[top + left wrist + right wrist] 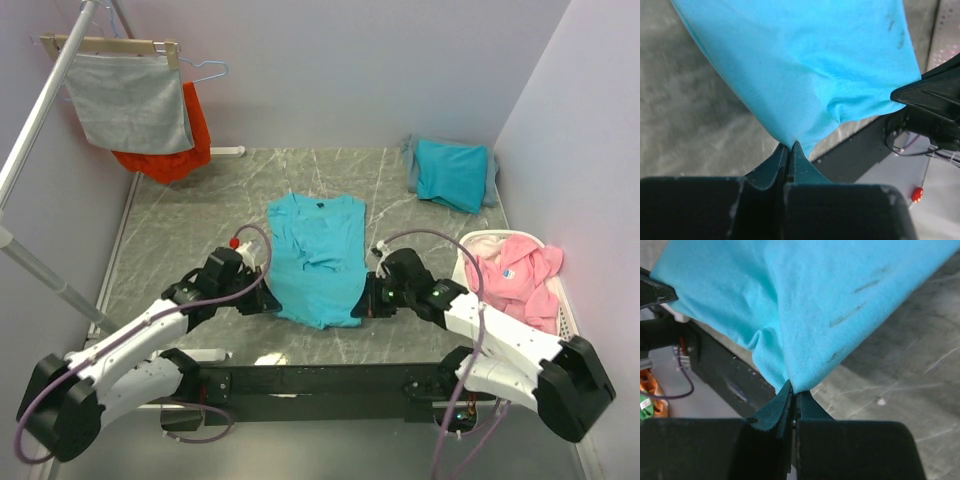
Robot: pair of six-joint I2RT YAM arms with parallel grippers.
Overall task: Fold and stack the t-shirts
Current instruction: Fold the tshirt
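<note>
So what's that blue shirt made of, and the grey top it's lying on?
The t-shirt looks like soft, matte knit cotton: it wrinkles and bunches into loose folds. The table looks like grey stone or a marble-print laminate, smooth and faintly shiny, with pale veins; the look can't settle which.

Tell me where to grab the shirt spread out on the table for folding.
Grip the t-shirt at its two near hem corners, from the arms' side: it lies spread out, collar far, hem nearest. The left gripper and right gripper are shut there.
</note>
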